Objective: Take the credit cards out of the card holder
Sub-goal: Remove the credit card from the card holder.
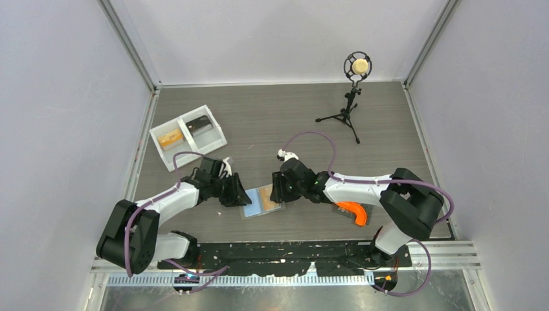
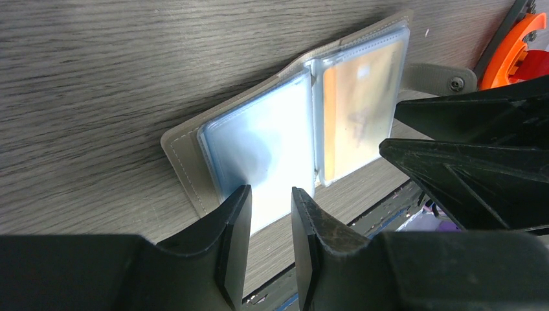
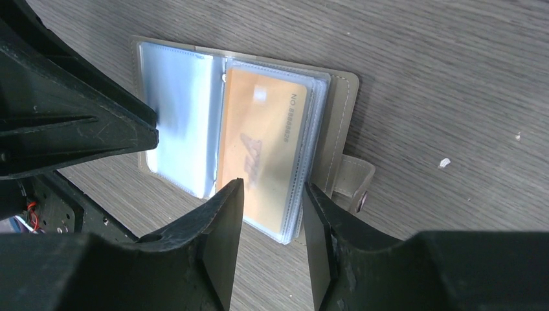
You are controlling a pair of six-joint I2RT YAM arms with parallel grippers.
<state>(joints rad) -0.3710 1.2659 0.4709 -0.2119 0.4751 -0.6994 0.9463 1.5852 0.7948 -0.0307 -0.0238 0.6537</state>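
Right hand [image 3: 272, 189] above card holder [image 3: 181, 123]

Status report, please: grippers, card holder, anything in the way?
Left gripper open at blue page. Right gripper open over orange card, not yet out. Card holder open on table. No obstruction.

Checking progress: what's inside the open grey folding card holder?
One orange plastic card in the right clear sleeve; left sleeve shows only light blue. Any cards stacked behind are covered.
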